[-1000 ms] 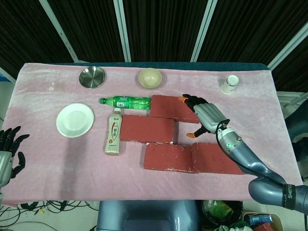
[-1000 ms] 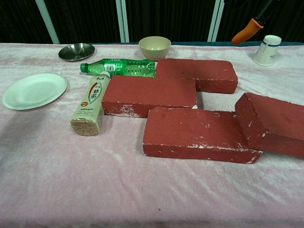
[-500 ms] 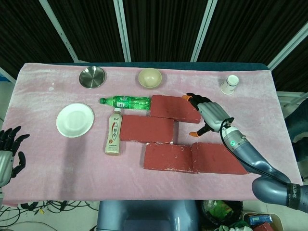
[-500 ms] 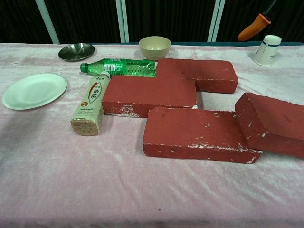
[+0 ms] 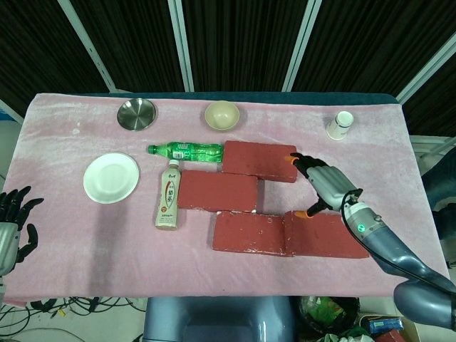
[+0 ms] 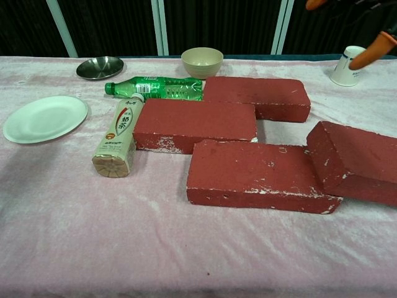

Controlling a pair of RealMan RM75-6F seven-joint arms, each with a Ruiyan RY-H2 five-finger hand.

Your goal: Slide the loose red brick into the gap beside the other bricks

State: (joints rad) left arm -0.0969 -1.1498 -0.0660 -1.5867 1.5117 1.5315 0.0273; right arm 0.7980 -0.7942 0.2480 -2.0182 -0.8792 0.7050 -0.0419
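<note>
A round steel dish (image 5: 137,114) and a beige ceramic bowl (image 5: 221,115) stand near the far edge of the pink cloth-covered table (image 5: 85,235), with a white paper cup (image 5: 340,125) far right. A white round plate (image 5: 111,177) lies left. A green plastic bottle (image 5: 186,151) and a beige-labelled drink bottle (image 5: 169,196) lie on their sides, close together.

The right hand (image 6: 372,37) is cut off by the chest view's top edge; only orange fingertips (image 6: 371,52) show. The nearby brick (image 6: 356,162) runs off the right edge.

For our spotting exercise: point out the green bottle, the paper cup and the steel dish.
green bottle (image 5: 187,150), head view, on its label at mid-body.
paper cup (image 5: 340,125), head view, on its side wall.
steel dish (image 6: 99,67), chest view, on the bare inner bottom.
</note>
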